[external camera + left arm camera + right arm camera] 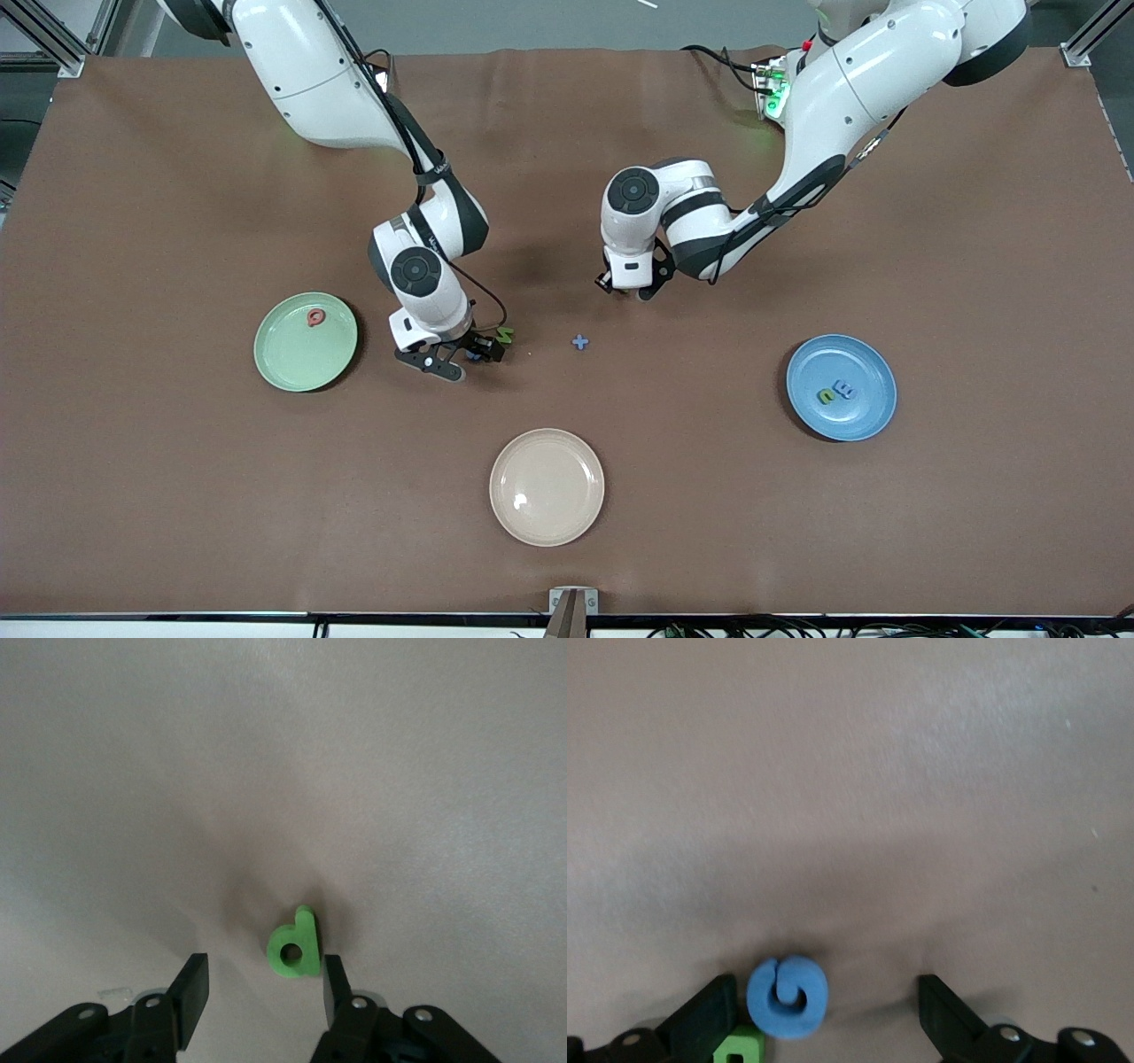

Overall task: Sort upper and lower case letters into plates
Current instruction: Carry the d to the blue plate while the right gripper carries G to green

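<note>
My left gripper (263, 992) (625, 289) is low over the middle of the table, open. A green letter (295, 948) lies flat between its fingers, close against one finger (335, 985). My right gripper (827, 1019) (467, 357) is down at the table beside the pale green plate (282, 363), open. A blue round letter (787, 997) lies between its fingers, near one finger (709, 1017), and a second green letter (740, 1047) (503, 335) lies next to it. The pale green plate holds a red letter (316, 317). The blue plate (864, 421) holds a green letter (827, 395) and a blue letter (844, 389).
A cream-beige plate (547, 486) lies nearer the front camera, with nothing in it. A small blue plus shape (579, 342) lies on the brown mat between the two grippers.
</note>
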{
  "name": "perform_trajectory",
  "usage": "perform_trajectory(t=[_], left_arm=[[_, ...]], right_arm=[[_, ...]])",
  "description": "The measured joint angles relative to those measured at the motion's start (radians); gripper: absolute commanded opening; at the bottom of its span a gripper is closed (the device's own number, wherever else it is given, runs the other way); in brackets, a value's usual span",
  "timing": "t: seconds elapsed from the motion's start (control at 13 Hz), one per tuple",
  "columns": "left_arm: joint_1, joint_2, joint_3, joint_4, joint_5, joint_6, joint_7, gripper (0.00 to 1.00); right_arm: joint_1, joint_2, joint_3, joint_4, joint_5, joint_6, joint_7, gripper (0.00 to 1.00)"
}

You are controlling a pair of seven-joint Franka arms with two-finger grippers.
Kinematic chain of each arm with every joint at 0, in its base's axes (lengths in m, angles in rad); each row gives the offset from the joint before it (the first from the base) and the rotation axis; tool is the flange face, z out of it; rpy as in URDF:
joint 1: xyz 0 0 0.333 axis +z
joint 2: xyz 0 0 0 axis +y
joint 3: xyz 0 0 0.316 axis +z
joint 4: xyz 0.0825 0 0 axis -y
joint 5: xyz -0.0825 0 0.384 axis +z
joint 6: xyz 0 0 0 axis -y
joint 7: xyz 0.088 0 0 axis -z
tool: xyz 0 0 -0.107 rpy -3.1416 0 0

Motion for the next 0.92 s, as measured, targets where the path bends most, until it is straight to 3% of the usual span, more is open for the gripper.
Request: perform_trajectory(t=[0.15,0.31,0.38,0.54,0.61,0.92], left_arm=[[-0.014,0.000,0.023,-0.002,0.000,0.026,-0.015,0.56],[-0.023,0.001,0.044,-0.004,0.000,0.052,-0.018,0.52],[-0.024,0.001,0.045,-0.004,0.000,0.058,-0.021,0.43],[-0.024,0.001,0.047,-0.004,0.000,0.063,-0.024,0.07],[-0.024,0.001,0.047,-0.003,0.000,0.069,-0.025,0.01],[-0.009,-0.009,0.058,0.017,0.015,0.073,-0.023,0.00]], right_arm=[[0.004,-0.010,0.000,-0.015,0.000,0.000,0.001,0.74],[0.004,-0.011,0.000,-0.016,0.000,-0.003,0.001,0.70],[0.004,-0.012,0.000,-0.016,0.000,-0.004,0.001,0.70],[0.004,-0.012,-0.001,-0.016,0.000,-0.001,0.001,0.70],[0.004,-0.012,-0.001,-0.015,0.000,0.000,0.001,0.70],[0.004,-0.012,-0.005,-0.002,0.000,0.002,0.001,0.70]])
